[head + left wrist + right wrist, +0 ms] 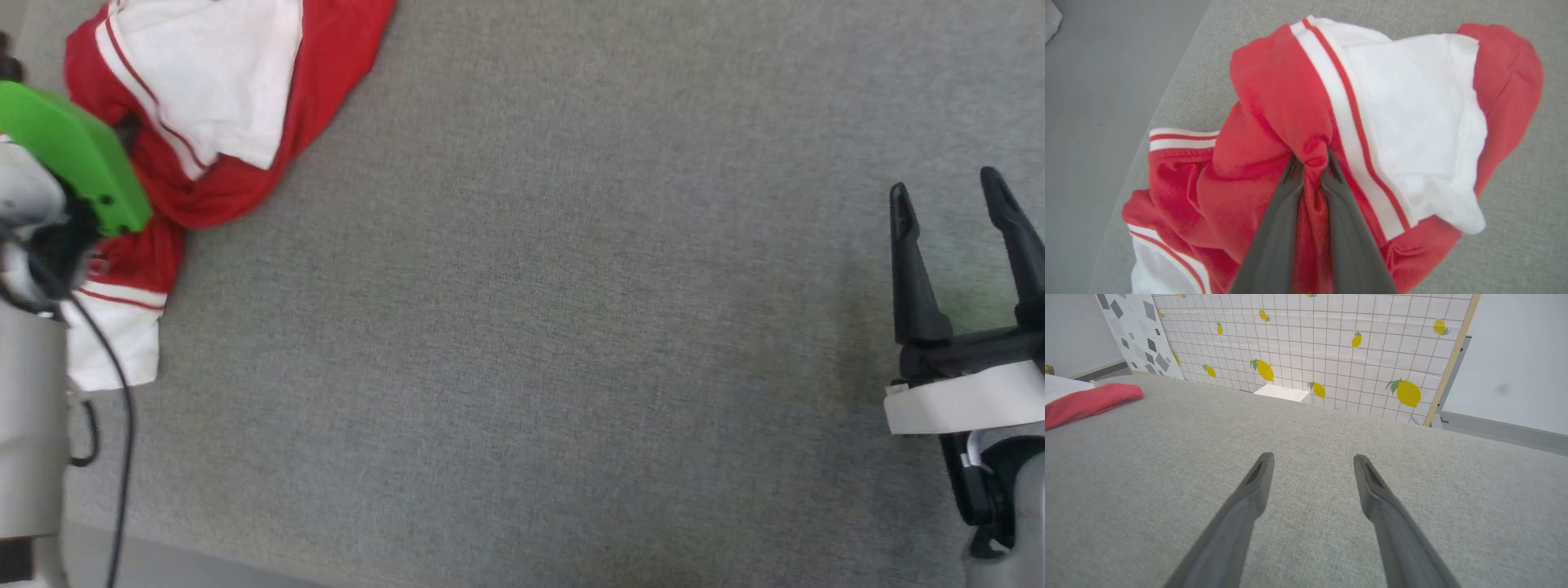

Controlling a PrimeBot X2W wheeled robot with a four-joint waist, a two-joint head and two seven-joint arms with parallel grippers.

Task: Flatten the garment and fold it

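Note:
The garment [237,106] lies crumpled at the far left of the grey surface, red cloth with white sleeves and striped trim; its print is hidden in the folds. My left gripper [1312,161] is shut on a pinch of its red fabric, which bunches up between the fingers. In the head view the left arm's green wrist cover [77,155] hides those fingers. My right gripper [947,196] hovers far to the right, open, nothing between its fingers [1257,477]. From the right wrist view an edge of the garment [1090,401] lies at the far left.
A grey fabric surface [531,327] spreads between the two arms. Its left edge [1167,94] drops to a grey floor just beside the garment. Beyond the far edge stands a tiled panel with lemon print [1310,347] and a white box [1282,393].

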